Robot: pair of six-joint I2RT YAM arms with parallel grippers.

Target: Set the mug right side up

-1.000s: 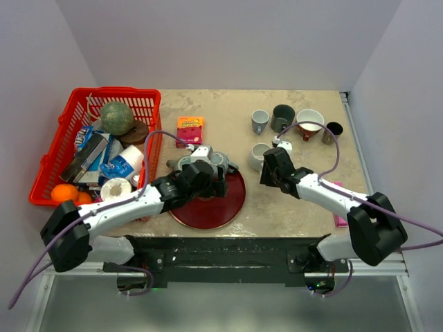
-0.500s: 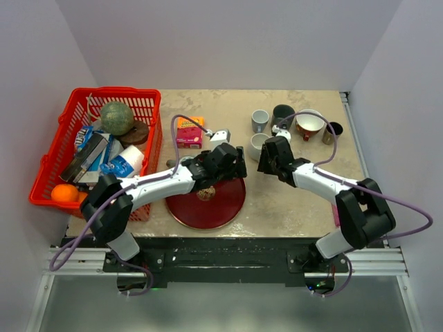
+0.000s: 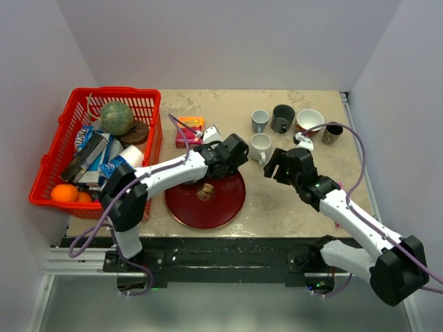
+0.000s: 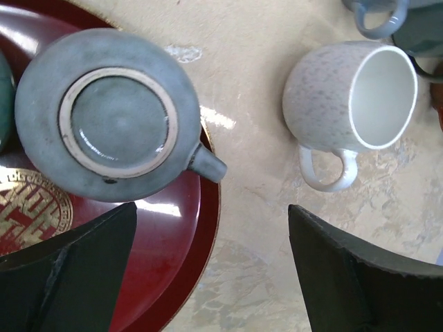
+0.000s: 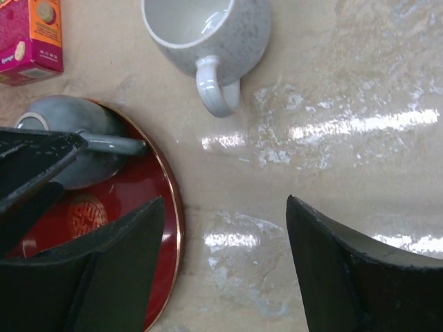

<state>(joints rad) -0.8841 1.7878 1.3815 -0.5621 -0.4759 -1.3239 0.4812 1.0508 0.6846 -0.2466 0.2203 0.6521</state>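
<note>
While it rests base-up on the red plate [image 4: 163,242], the grey-blue mug [image 4: 111,124] sits at the plate's edge nearest the white speckled mug [image 4: 346,97]. Its handle [image 4: 208,164] reaches over the plate's rim. The left gripper [image 4: 211,221] hovers above that rim with its jaws spread wide. The inverted mug lies just beyond the fingertips, offset toward one finger and not between them. The white speckled mug stands off the plate on the table [image 4: 263,41], mouth showing. The right gripper [image 5: 225,211], jaws also parted and holding nothing, hangs over bare table beside the plate. From overhead the inverted mug is largely hidden, apparently beneath the left gripper.
</note>
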